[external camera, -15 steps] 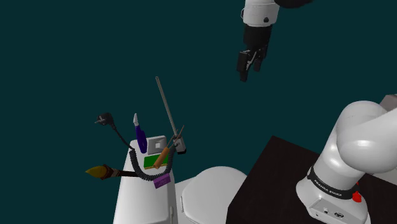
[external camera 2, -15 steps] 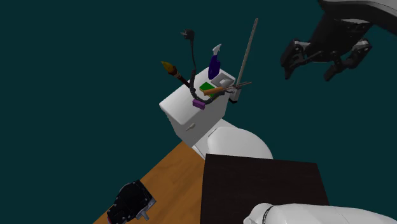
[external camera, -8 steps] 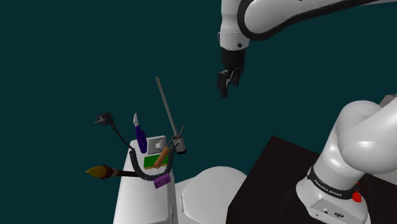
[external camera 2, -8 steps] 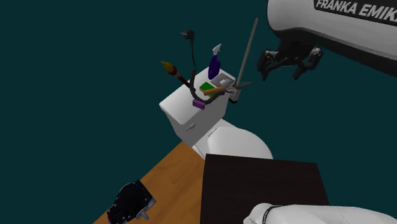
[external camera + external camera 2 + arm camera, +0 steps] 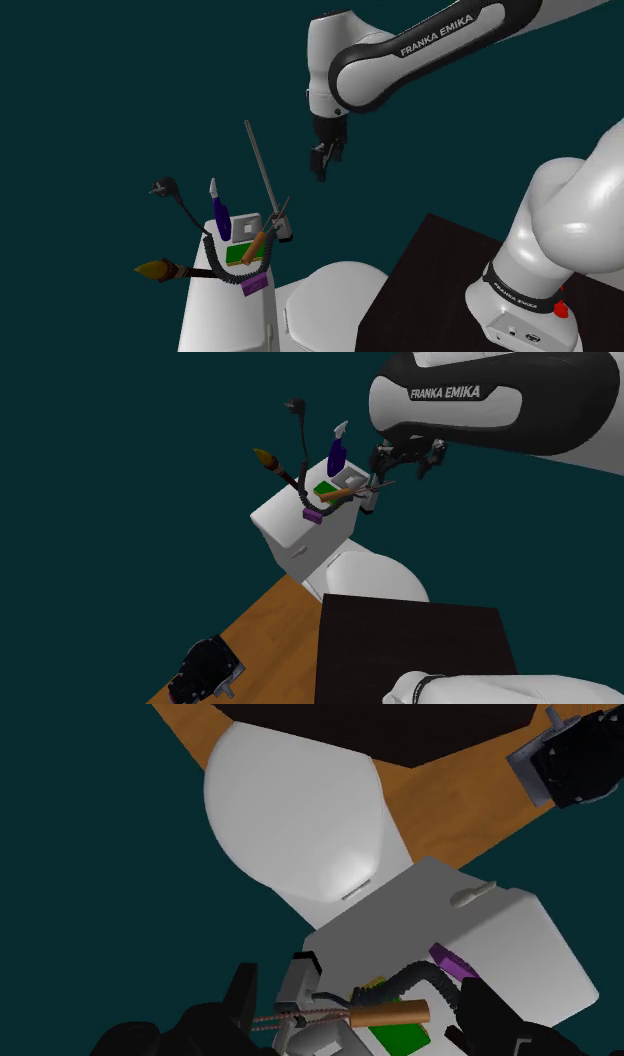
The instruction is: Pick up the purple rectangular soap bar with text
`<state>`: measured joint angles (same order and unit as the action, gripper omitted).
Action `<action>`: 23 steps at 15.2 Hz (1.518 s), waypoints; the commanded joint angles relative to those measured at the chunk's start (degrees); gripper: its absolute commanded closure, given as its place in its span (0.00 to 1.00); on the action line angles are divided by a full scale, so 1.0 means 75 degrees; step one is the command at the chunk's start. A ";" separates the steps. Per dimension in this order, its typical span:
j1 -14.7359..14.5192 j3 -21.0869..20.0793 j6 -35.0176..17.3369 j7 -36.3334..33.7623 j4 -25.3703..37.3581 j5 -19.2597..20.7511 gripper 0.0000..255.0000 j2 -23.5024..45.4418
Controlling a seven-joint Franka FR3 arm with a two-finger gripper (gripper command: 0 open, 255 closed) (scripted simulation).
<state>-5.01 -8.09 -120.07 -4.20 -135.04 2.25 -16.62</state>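
The purple soap bar (image 5: 254,285) lies at the front edge of the white toilet tank's top (image 5: 222,312), beside a coiled black cable. It also shows as a small purple block (image 5: 312,515) in the second exterior view and past the right finger (image 5: 455,966) in the wrist view. My gripper (image 5: 322,160) hangs in the air well above the tank, toward the shoulder view's right of it. The gripper (image 5: 405,457) is open with nothing between its fingers (image 5: 243,994).
Crowding the tank top are a blue spray bottle (image 5: 221,216), a green pad (image 5: 239,254), an orange-handled tool (image 5: 390,1014), a brown-tipped brush (image 5: 155,269), a plug on a cable (image 5: 163,186) and a long upright rod (image 5: 262,170). The toilet lid (image 5: 325,300) and dark stand (image 5: 430,285) lie nearer.
The arm has swung toward the shoulder view's left and lower, bringing the open gripper nearer the tank. The things on the tank have not moved.
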 commanded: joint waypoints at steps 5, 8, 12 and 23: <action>-0.0196 -0.0256 -0.1043 0.0102 0.0503 0.0143 0.00 0.1597; -0.0299 -0.0374 -0.1453 0.0123 0.0871 0.0284 0.00 0.2413; -0.0467 -0.0500 -0.1894 0.0126 0.1465 0.0532 0.00 0.3508; -0.1181 -0.0624 -0.2486 0.0213 0.3691 0.1268 0.00 0.6503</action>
<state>-12.96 -12.69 -138.42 -2.33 -109.18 11.20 29.91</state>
